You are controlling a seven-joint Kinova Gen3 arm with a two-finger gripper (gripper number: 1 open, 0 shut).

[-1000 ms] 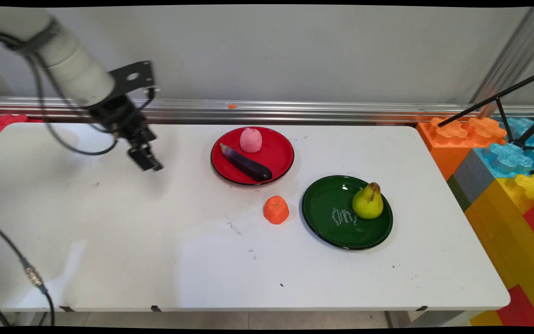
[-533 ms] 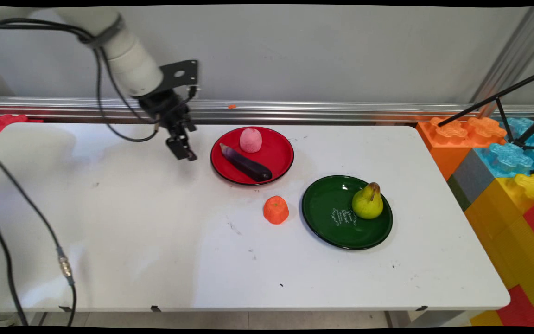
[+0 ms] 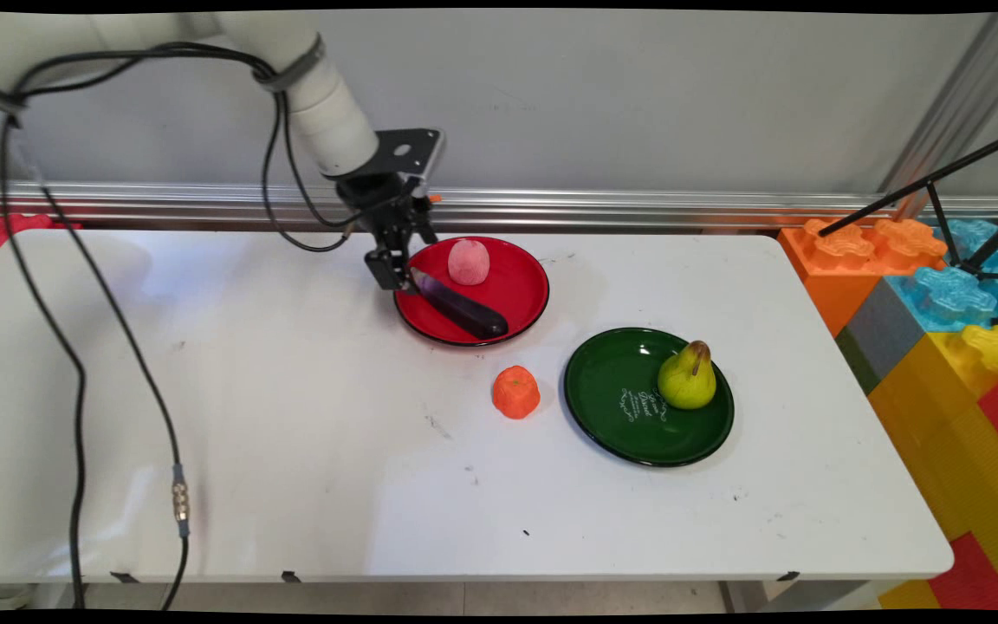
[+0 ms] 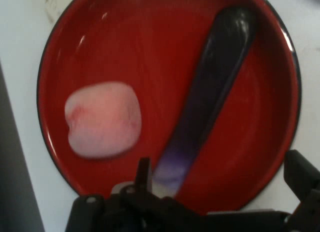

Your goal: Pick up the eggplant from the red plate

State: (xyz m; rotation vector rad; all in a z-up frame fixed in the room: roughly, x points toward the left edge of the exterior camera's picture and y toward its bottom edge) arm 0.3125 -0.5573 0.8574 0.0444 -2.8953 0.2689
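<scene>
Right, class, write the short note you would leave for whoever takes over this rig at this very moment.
Gripper: the black two-finger gripper is open and holds nothing. It hangs over the left edge of the round red plate, nearest the pale stem end of the long purple toy aubergine.
Red plate: the aubergine lies across it, and a pink toy peach sits beside it on the wall side.
White table: a small orange toy mandarin stands on the bare top between the two plates.
Round green plate: it carries an upright yellow-green toy pear at its right side.
</scene>
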